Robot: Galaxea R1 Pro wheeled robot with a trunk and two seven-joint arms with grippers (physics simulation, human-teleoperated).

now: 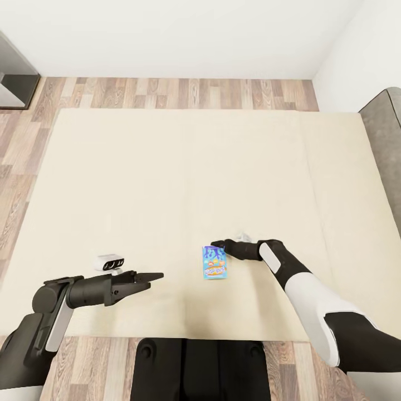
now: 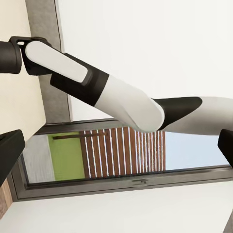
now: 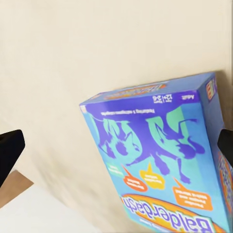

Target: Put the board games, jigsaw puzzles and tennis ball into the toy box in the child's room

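Head view, left to right. The left hand [image 1: 150, 280] hovers low over the near-left part of the bed [image 1: 167, 167], its fingers spread wide open and grasping nothing; a small white device with dark sockets [image 1: 109, 262] is its wrist camera. Right of centre, near the bed's near edge, lies the small blue board game [image 1: 214, 263] — lettered "Balderdash" in the right wrist view. The right hand [image 1: 218, 243] reaches in from the right, its tip at the box's far edge.

Step in hand, as judged: collecting this board game from the bed, not yet lifted. The next move calls for the fingers to straddle the box and close on it.

The right wrist view shows what the head view cannot: the box [image 3: 165, 160] sits between two dark fingertips [image 3: 9, 148], spread apart and not yet gripping. The left wrist view looks away from the bed — toward the right arm [image 2: 111, 97], a white wall and a window [image 2: 121, 155].
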